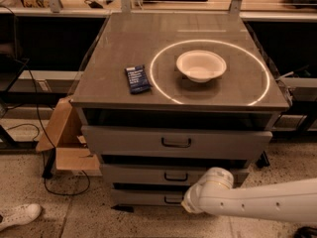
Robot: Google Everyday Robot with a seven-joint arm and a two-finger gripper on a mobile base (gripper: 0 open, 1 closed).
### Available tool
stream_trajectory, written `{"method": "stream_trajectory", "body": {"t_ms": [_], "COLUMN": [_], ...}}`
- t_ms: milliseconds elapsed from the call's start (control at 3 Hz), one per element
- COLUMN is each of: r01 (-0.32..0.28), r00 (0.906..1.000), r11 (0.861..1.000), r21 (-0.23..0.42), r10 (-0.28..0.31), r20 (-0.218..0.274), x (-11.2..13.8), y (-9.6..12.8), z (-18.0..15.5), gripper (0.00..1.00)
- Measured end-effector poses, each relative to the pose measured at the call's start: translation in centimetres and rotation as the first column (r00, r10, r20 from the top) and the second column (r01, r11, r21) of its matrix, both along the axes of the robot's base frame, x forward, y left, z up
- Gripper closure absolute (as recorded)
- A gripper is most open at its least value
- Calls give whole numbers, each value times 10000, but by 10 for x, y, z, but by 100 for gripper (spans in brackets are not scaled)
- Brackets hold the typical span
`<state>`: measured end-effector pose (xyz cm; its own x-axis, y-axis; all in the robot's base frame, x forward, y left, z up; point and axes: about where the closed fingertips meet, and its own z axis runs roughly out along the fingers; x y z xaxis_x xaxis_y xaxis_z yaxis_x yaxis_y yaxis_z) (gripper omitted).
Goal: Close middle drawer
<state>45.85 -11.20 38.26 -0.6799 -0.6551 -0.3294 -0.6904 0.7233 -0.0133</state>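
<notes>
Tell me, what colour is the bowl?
The bowl is white, camera view; the gripper is by the middle drawer.

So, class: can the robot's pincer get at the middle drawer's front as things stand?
Probably yes. The pincer sits low before the cabinet, just under the middle drawer, and nothing stands between them.

The arm was a smooth, cream-white tube, thick and plain, with a few small dark dots like screw heads spaced along its side. It swelled into a rounded, ball-like joint with a faint seam ringing it, then narrowed to a short, blunt wrist of the same pale shell. The claw sat at that left tip, just before the lowest drawer.
</notes>
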Motion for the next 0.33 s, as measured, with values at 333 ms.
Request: {"method": "stream_trajectory", "body": {"t_ms": [333], "r01": [532], "r00": [9960], "r11": [9984], "r21": [-198], "r10": [-545], "r20": [-703], "x": [-55], "y": [-32], "z": [23], "gripper": [100]}}
